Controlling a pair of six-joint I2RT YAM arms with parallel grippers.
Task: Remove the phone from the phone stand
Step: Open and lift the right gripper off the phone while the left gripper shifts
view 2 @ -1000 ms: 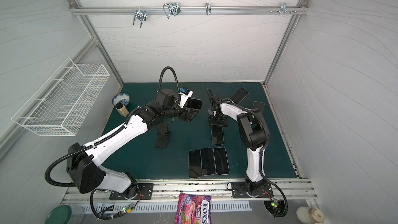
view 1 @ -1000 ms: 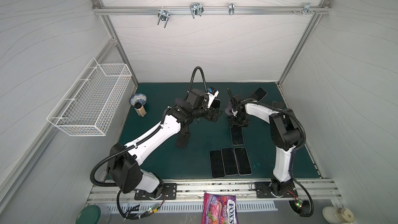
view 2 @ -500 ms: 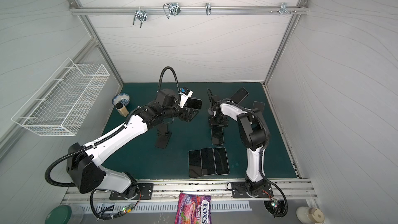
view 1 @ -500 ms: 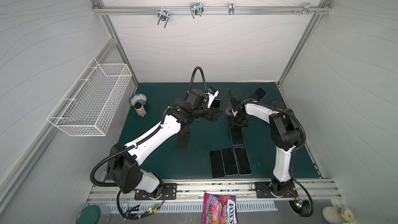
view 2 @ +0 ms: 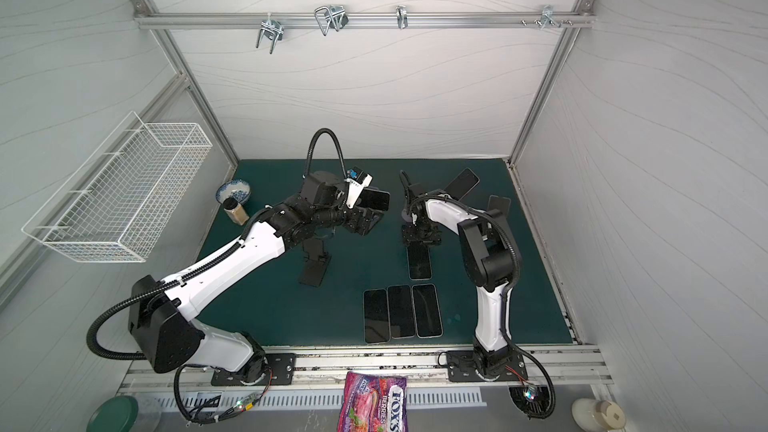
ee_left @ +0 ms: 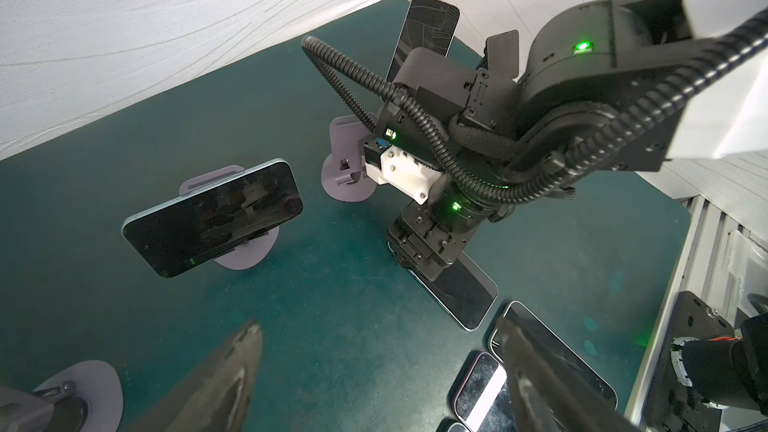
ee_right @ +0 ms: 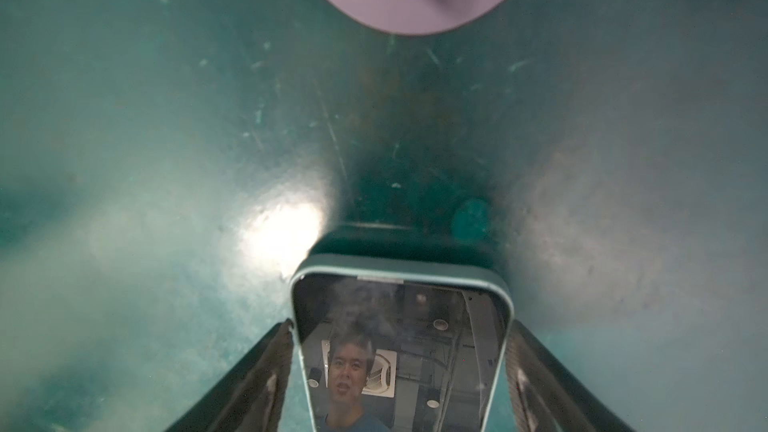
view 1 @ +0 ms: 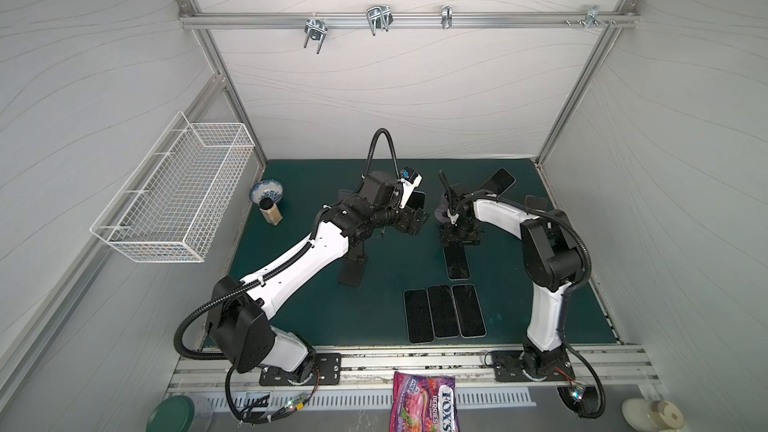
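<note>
Right claw (ee_right: 400, 326): down at the tabletop (ee_right: 166, 160), my fingers (ee_right: 262, 367) flanking one end of the flat phone (ee_right: 401, 367). I cannot tell whether they pinch it or stand just clear.
Left claw (ee_left: 376, 326): released, spread wide with nothing between, hovering above the tabletop and facing the standing phone (ee_left: 212, 218).
Task's thing: the standing phone sits sideways on its lilac stand (ee_left: 249, 255), untouched. A far phone (view 1: 500, 180) is also propped up near the back wall, its support mostly hidden by my right arm.
Step in hand: I judge this to be a set-down. The flat phone lies on the tabletop just behind the row of three phones (view 1: 444, 311), near a bare stand (ee_left: 345, 184).
Next move: my left claw should close in on the standing phone, clamp across its two long edges and lift it off the ledge. The stand looks light, so I should pull up and away rather than drag.
Wire basket (view 1: 174, 197): hung on the side wall, nothing showing inside.
Bowl (view 1: 267, 192): at the back of the tabletop, contents too small to tell.
Jar (view 1: 271, 214): just beside the bowl, dark lid, tan filling.
</note>
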